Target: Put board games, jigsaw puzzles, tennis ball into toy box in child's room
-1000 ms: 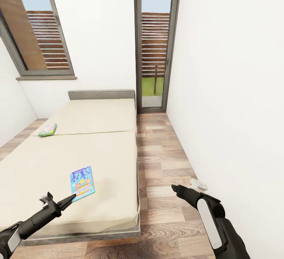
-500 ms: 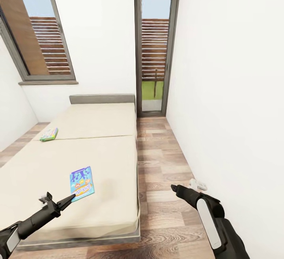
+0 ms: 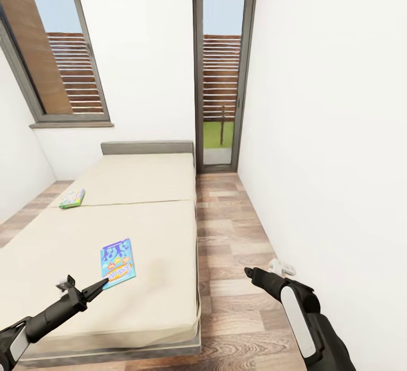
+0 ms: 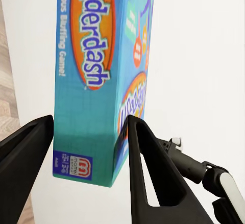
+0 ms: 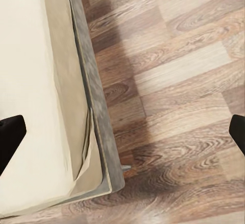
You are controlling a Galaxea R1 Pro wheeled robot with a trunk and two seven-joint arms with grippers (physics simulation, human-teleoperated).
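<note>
A blue board game (image 3: pixel 117 262) with white lettering is held above the beige bed (image 3: pixel 152 230), near its foot. My left gripper (image 3: pixel 100 285) holds the box's near end. In the left wrist view the left gripper (image 4: pixel 89 120) is closed on the blue board game, one finger on each side. A second board game (image 3: pixel 72 198), white-green, rests at the bed's far left edge. My right gripper (image 3: pixel 249 272) is open over the floor by the bed's corner (image 5: pixel 97 147), holding nothing. The table, toy box, jigsaw puzzles and tennis ball are out of view.
A strip of wooden floor (image 3: pixel 226 230) runs between the bed and the white wall on the right (image 3: pixel 328 162). A narrow glass door (image 3: pixel 220 77) closes the strip's far end. The grey headboard (image 3: pixel 147 148) stands against the wall between a window (image 3: pixel 62 60) and the glass door.
The camera has shifted a little, so the headboard and windows sit lower in the picture. Both arms and the blue game hold their places.
</note>
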